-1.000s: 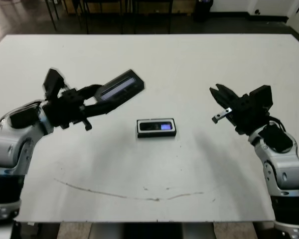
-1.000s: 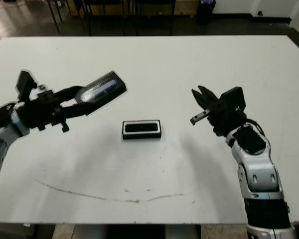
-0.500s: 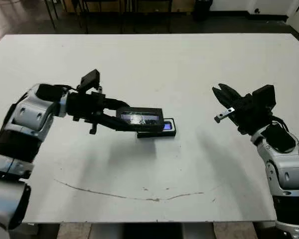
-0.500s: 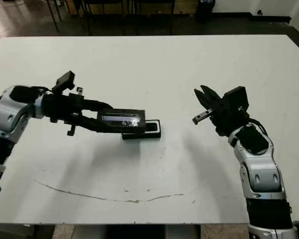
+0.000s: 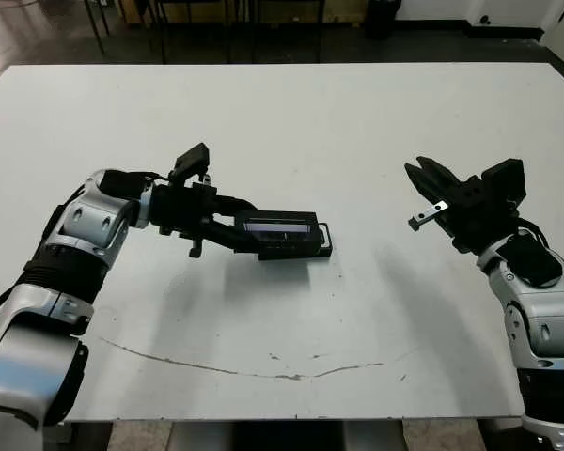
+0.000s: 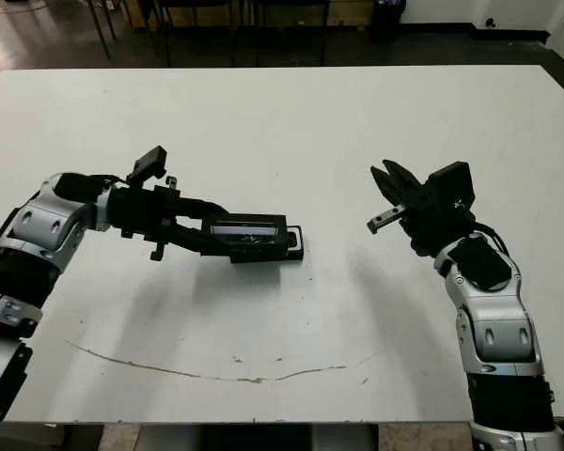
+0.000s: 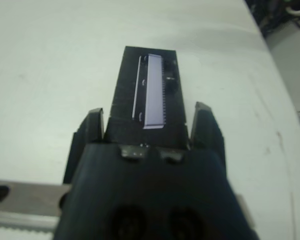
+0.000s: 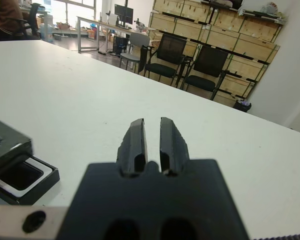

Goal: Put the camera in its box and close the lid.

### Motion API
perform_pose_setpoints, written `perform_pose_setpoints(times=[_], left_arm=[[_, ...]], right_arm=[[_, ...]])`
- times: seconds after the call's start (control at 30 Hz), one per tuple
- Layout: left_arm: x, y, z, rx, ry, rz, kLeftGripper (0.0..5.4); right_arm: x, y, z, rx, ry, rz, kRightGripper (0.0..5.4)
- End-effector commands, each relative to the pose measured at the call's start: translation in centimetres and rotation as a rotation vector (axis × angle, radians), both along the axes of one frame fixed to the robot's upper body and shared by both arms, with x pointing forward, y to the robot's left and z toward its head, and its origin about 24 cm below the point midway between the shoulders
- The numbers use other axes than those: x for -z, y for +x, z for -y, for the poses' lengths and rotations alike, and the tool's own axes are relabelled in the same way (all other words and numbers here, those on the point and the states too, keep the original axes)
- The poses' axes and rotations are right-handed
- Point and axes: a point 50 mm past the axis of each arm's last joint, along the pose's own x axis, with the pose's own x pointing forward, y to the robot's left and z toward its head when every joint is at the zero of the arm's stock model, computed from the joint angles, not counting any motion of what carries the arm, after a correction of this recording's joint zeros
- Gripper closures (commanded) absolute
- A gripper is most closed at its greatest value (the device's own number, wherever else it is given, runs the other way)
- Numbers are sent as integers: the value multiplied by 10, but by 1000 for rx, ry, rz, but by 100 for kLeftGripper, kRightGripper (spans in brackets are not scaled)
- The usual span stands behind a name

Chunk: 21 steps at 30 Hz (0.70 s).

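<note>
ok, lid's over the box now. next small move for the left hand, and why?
Probably shift the lid a little toward the robot's right, then lower it. The left hand holds it over the box, but the box's right end shows uncovered, so the two don't look lined up yet. The right hand hangs clear, off to the right.

Near the middle of the counter (image 5: 357,122) we see the box (image 5: 323,246) resting on the surface. The lid (image 5: 280,225) lies over most of it, leaving only the box's right end uncovered. Our left pincer (image 5: 254,228) reaches in from the left and grips the lid at its left end. Our right pincer (image 5: 423,178) hangs above the counter well to the right of the box, apart from it. A long scuff line (image 5: 244,368) runs across the counter nearer to us than the box.
</note>
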Motion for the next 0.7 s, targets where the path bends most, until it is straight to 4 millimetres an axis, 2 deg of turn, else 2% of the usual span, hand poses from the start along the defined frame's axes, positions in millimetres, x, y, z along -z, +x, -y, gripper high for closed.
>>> perform_pose_setpoints(times=[0.03, 0.27, 0.7], left_arm=[[1, 3, -2, -30, 2, 10, 412], [5, 7, -6, -99, -18, 4, 412], [14, 10, -9, -91, 17, -31, 412]], right_arm=[[2, -2, 5, 10, -18, -27, 540], [4, -2, 5, 6, -21, -30, 540], [7, -2, 5, 9, -33, -26, 540]])
